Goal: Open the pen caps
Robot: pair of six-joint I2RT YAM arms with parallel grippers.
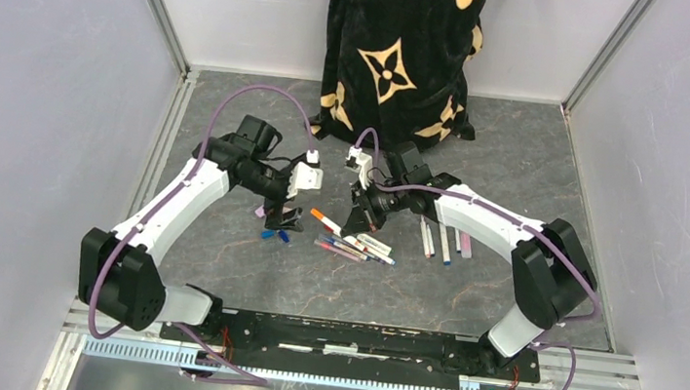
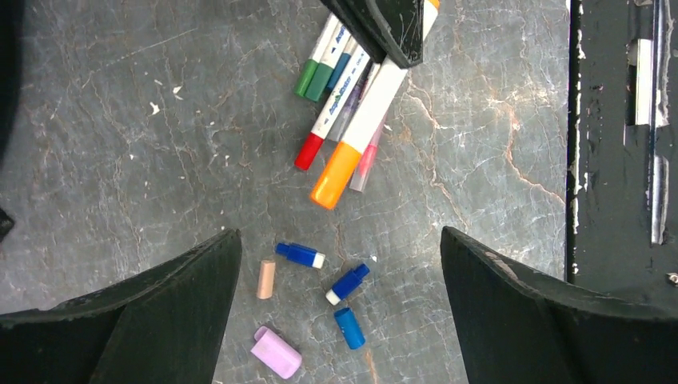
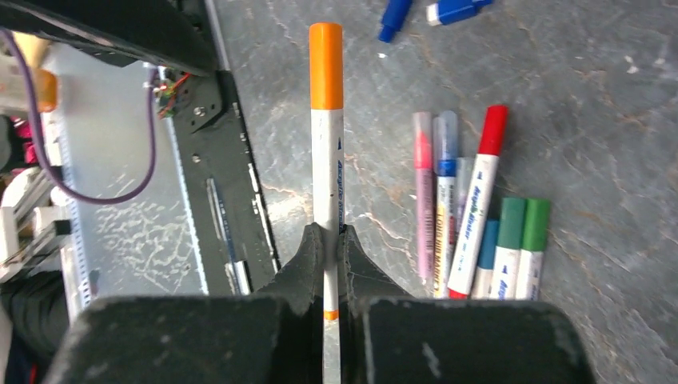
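Right claw (image 3: 332, 237) clenches the orange-capped pen (image 3: 326, 168), cap (image 3: 325, 66) at twelve o'clock — left claw (image 2: 337, 240), spread wide, should next grip that cap and pull.

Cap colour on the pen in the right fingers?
Orange cap on a white-barrelled pen; right wrist view shows it best.

Even, bright overhead light, soft shadows, mild glare on grey tabletop (image 2: 496, 160), wrist views sharp
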